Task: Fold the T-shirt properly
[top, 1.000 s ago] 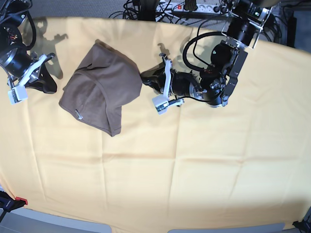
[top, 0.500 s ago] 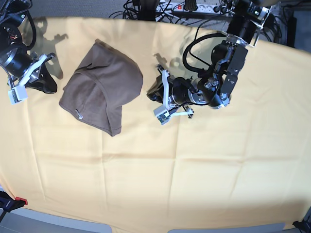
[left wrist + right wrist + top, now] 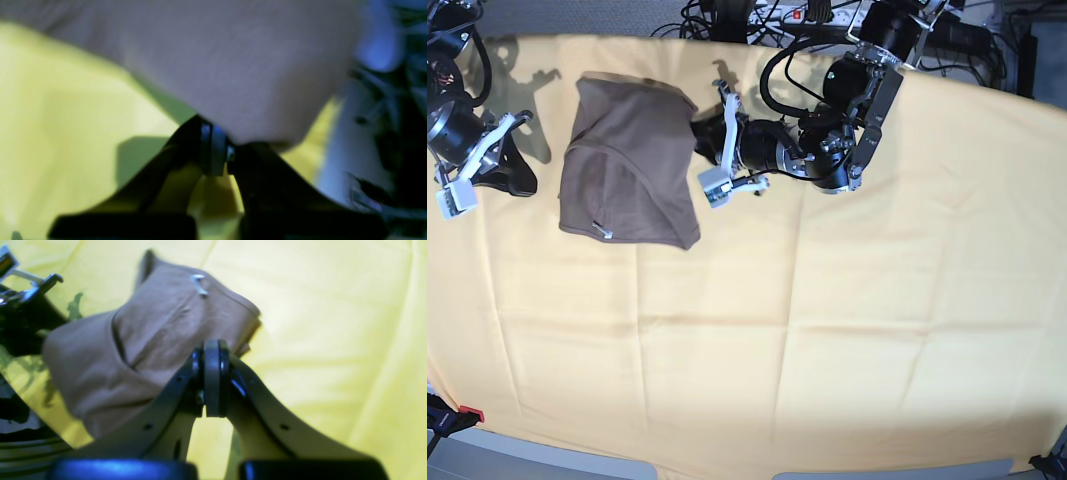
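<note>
The taupe T-shirt (image 3: 627, 160) lies bunched in a rough folded shape at the back left of the yellow cloth, its small light tag (image 3: 602, 232) near the front edge. It also shows in the right wrist view (image 3: 133, 340) and, blurred, in the left wrist view (image 3: 233, 66). My left gripper (image 3: 697, 128) is shut, its tips at the shirt's right edge (image 3: 215, 150); I cannot tell whether cloth is pinched. My right gripper (image 3: 527, 185) is shut and empty (image 3: 213, 380), to the left of the shirt and apart from it.
The large pale yellow cloth (image 3: 827, 330) covers the table, with faint creases. Cables and a power strip (image 3: 777, 15) lie behind the back edge. The left arm's body (image 3: 827, 150) reaches across the back middle.
My left gripper has moved left and back to the shirt's right edge. The shirt has shifted left and back and turned squarer. The right arm has drawn back slightly.
</note>
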